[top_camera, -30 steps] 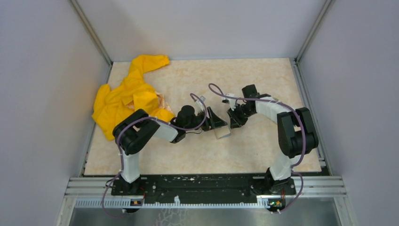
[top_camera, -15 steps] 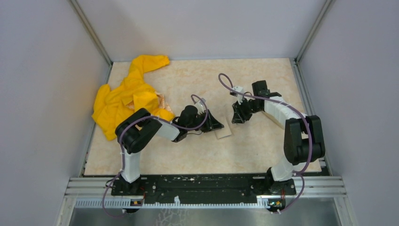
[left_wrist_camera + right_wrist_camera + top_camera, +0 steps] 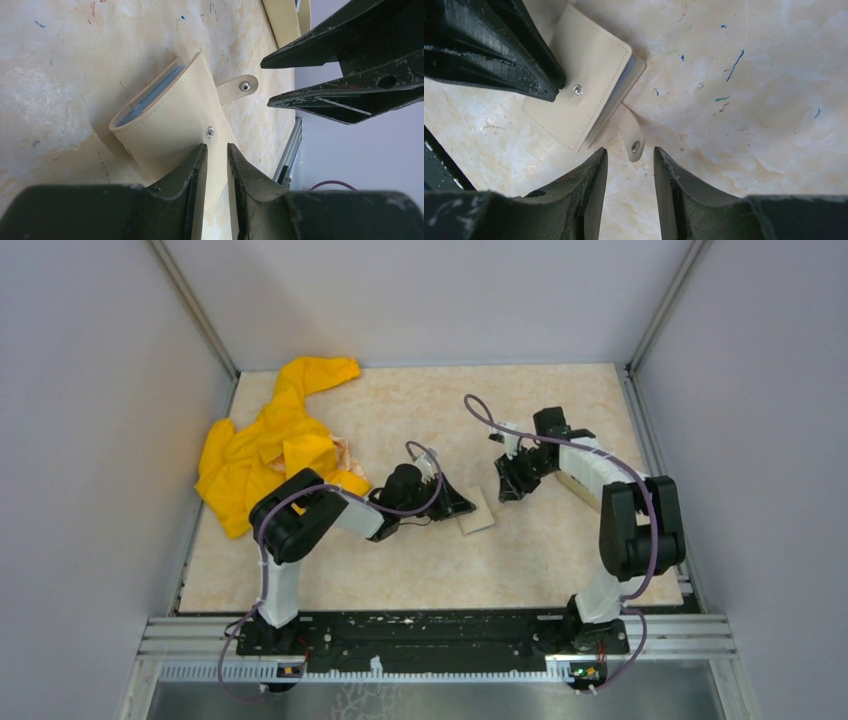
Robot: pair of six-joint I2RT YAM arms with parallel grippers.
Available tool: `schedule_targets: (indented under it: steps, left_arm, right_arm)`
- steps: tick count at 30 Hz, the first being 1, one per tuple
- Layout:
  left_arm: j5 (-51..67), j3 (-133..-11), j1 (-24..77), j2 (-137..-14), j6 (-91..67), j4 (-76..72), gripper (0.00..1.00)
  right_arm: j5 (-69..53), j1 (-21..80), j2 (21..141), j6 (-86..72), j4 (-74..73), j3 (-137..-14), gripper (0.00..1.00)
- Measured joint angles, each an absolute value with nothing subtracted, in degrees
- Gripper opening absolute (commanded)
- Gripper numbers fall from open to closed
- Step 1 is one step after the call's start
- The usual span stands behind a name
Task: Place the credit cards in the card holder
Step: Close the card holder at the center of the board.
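Left jaws rest almost shut on the cover of the card holder (image 3: pixel 170 120), which now lies folded on the bench (image 3: pixel 420 560). Just right of it, the right jaws, narrowly parted and empty, have drawn back above its snap strap (image 3: pixel 634 140). No loose credit cards show; one has probably gone in.
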State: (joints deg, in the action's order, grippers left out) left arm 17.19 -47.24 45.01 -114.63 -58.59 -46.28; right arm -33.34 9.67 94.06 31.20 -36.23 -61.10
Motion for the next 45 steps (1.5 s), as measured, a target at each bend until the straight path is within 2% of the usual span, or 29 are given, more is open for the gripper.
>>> schedule_targets:
  steps: [6, 12, 14, 21, 29, 35, 41, 45]
  left_arm:
    - [17.2, -47.6, 45.0, -115.1, -59.0, -46.8, 0.29]
    - [17.3, -47.6, 45.0, -115.3, -59.0, -47.2, 0.29]
    - [17.4, -47.6, 45.0, -115.3, -59.0, -47.5, 0.29]
    - [16.2, -48.2, 45.5, -115.6, -61.1, -46.8, 0.27]
    - [11.5, -52.9, 47.4, -116.9, -64.2, -41.9, 0.27]
    - [10.9, -53.5, 47.5, -117.3, -65.2, -41.9, 0.29]
    - [12.2, -51.6, 47.5, -117.3, -62.9, -46.0, 0.33]
    - [14.4, -48.0, 47.5, -117.0, -60.5, -52.1, 0.36]
  right_arm:
    - [-32.1, 9.7, 96.9, 30.5, -37.9, -63.1, 0.29]
    - [-31.9, 9.7, 99.5, 29.8, -39.2, -63.5, 0.03]
    - [-31.7, 9.7, 100.0, 29.4, -39.4, -63.8, 0.0]
    - [-29.8, 11.4, 99.7, 28.9, -39.0, -65.7, 0.0]
    - [-26.2, 19.9, 99.7, 31.5, -39.0, -69.1, 0.0]
    - [-25.4, 20.5, 100.3, 33.0, -39.4, -69.8, 0.0]
    - [-26.0, 20.6, 101.7, 33.2, -40.0, -69.7, 0.21]
    - [-27.3, 20.7, 101.7, 32.8, -40.4, -69.7, 0.32]
